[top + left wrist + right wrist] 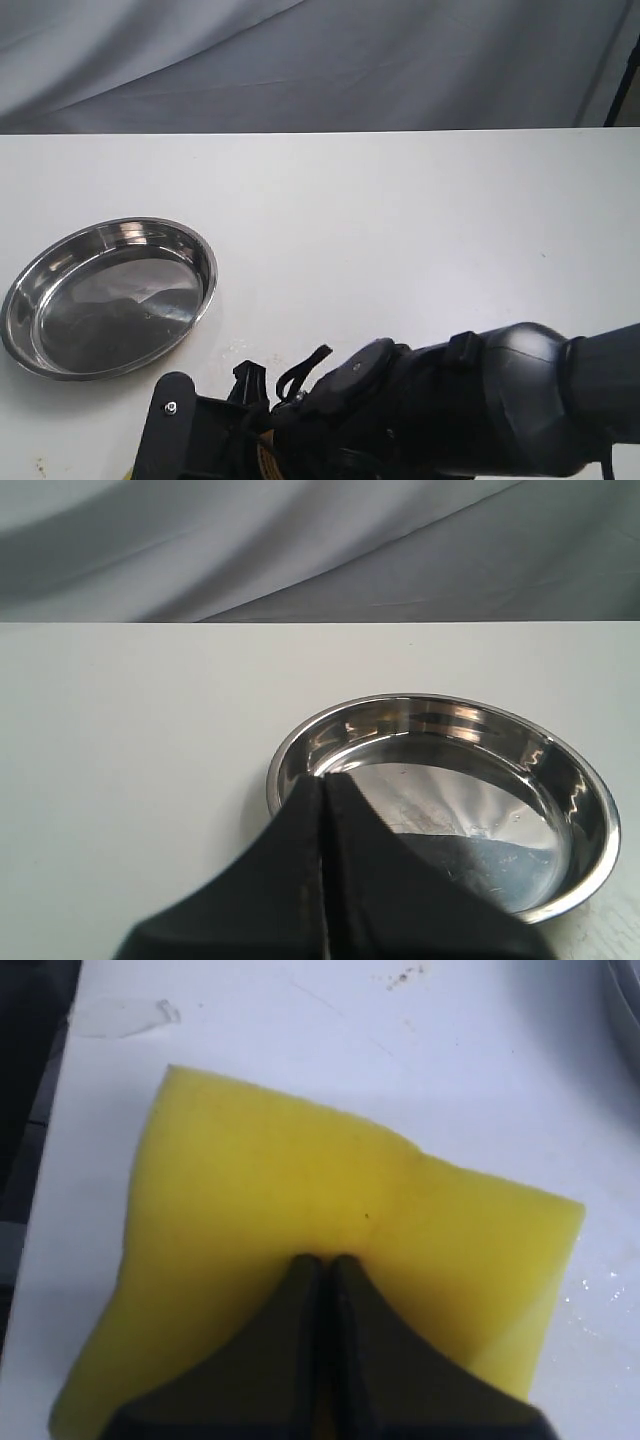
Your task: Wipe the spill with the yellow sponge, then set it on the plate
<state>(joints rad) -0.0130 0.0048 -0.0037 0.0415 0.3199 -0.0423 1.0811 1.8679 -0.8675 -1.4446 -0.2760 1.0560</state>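
The yellow sponge [300, 1180] lies on the white table, creased where my right gripper [322, 1260] is shut on it, fingertips sunk into the foam. In the exterior view the right arm [480, 410] reaches across the bottom edge and hides the sponge. The steel plate [203, 262] sits at the left, nothing in it. In the left wrist view my left gripper [325, 780] is shut on nothing, just short of the plate's rim [283, 757]. No amber spill shows; only a faint clear wet film [120, 1015] lies beyond the sponge.
The white table [400, 220] runs back to a grey cloth backdrop [320, 60]. A few dark specks [400, 975] and small droplets [590, 1290] mark the table near the sponge.
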